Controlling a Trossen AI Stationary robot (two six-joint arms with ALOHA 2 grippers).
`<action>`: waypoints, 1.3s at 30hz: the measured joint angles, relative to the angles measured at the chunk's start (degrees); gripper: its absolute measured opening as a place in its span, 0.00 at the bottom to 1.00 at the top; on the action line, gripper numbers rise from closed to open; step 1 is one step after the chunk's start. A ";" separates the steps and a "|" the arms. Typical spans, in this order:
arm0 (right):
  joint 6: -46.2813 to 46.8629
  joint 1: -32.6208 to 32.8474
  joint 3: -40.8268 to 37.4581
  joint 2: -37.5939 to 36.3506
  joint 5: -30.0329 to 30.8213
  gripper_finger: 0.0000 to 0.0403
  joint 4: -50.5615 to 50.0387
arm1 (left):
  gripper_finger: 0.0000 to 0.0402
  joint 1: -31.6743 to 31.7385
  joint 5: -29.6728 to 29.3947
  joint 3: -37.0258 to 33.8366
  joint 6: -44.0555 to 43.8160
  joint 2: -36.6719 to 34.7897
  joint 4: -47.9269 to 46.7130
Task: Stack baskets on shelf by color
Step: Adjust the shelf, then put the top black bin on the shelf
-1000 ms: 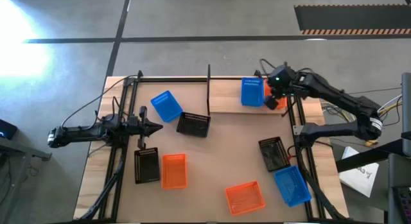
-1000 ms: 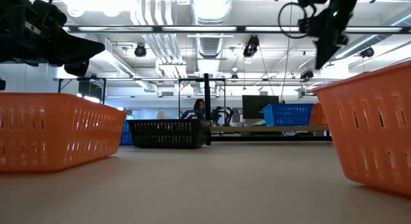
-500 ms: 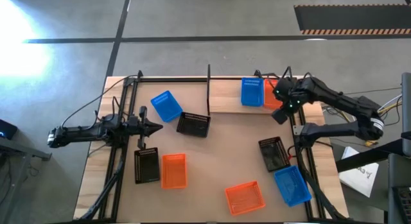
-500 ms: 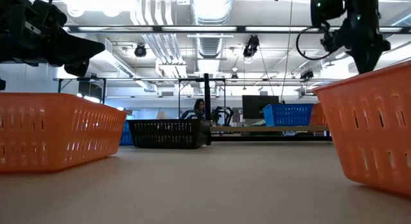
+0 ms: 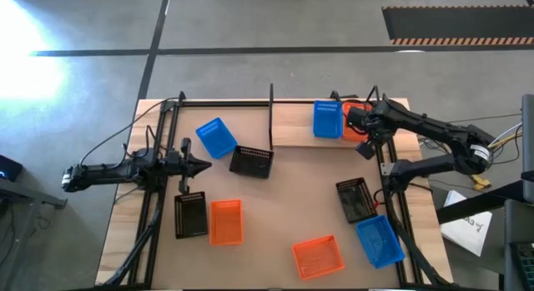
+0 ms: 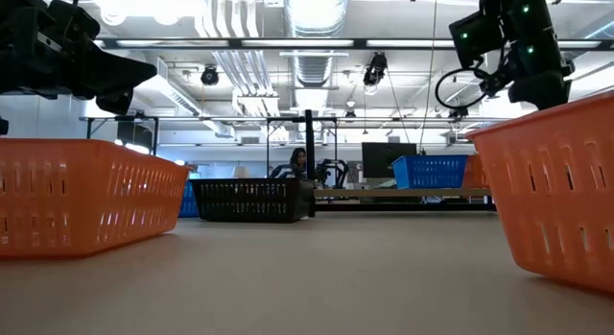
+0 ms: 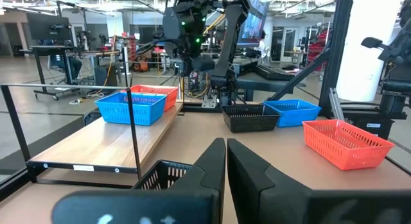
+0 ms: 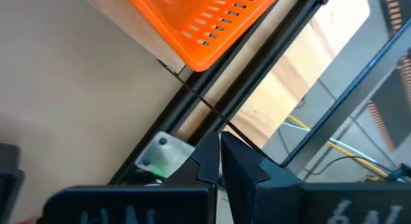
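The shelf [image 5: 300, 128] is a pale plank at the table's far side. A blue basket [image 5: 327, 119] and an orange basket [image 5: 352, 124] stand on it side by side; my right arm covers part of the orange one. My right gripper [image 5: 365, 147] is shut and empty, at the shelf's near right corner beside the orange basket [image 8: 199, 22]. My left gripper [image 5: 204, 165] is shut and empty, hovering at the table's left, short of a black basket [image 5: 251, 162]. The other baskets rest on the tabletop.
On the table lie a blue basket [image 5: 216, 137], a black one [image 5: 191, 214], another black, an orange one [image 5: 226, 221], another orange [image 5: 318, 256], a black one [image 5: 355, 199] and a blue one [image 5: 379, 240]. Black frame rods [image 5: 385, 162] run along both sides. A person [image 6: 297, 162] sits far behind.
My right gripper has drawn back from above the orange basket on the shelf, moving toward the table's right and near edges, and its wrist has turned. The orange basket stays on the shelf beside the blue one.
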 joint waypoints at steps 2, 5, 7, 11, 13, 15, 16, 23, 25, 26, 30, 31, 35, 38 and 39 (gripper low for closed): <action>-0.51 0.00 0.00 0.42 1.40 0.02 0.13 | 0.00 -0.01 0.00 0.00 0.00 0.00 0.00; -1.01 0.00 0.00 0.69 3.97 0.02 0.27 | 0.00 -0.02 0.00 0.00 0.00 0.00 0.00; -1.24 0.00 0.00 0.66 4.95 0.02 0.39 | 0.00 0.00 -0.02 0.00 0.00 0.00 0.02; -1.47 0.00 0.00 0.60 5.92 0.02 0.61 | 0.00 0.00 -0.01 0.00 0.00 0.00 0.00; -1.47 0.00 0.00 0.60 5.97 0.02 0.63 | 0.00 0.00 -0.02 0.00 0.00 0.00 0.02; -1.47 0.00 0.00 0.59 5.95 0.02 0.62 | 0.00 -0.01 -0.02 0.00 0.00 0.00 0.01; -1.47 0.04 0.00 0.41 5.83 0.02 0.50 | 0.00 0.00 -0.01 0.00 0.00 0.00 0.01; 1.19 1.90 1.91 -2.13 -3.45 0.02 -0.16 | 0.00 -0.02 0.00 0.00 0.00 0.00 0.01; 1.59 3.78 2.53 -3.09 -5.68 0.02 0.49 | 0.00 -0.02 0.00 0.00 0.00 0.00 0.02; 1.61 5.03 2.70 -3.58 -6.46 0.02 0.98 | 0.00 0.00 -0.01 0.00 0.00 0.00 0.00; 2.97 11.99 2.66 -5.42 -7.17 0.02 5.02 | 0.00 0.00 0.00 0.00 0.00 0.00 0.00; 3.41 14.21 2.40 -5.86 -7.15 0.02 6.50 | 0.00 -0.01 -0.02 0.00 0.00 0.00 0.00; 5.63 24.46 0.51 -7.06 -7.12 0.02 15.93 | 0.00 -0.02 -0.02 0.00 0.00 0.00 0.00; 5.58 32.32 -1.59 -7.15 -6.90 0.02 25.78 | 0.00 -0.02 0.00 0.00 0.01 0.00 0.00; 5.47 34.89 -2.52 -6.97 -6.80 0.02 29.90 | 0.00 0.00 -0.02 0.00 0.00 0.00 0.00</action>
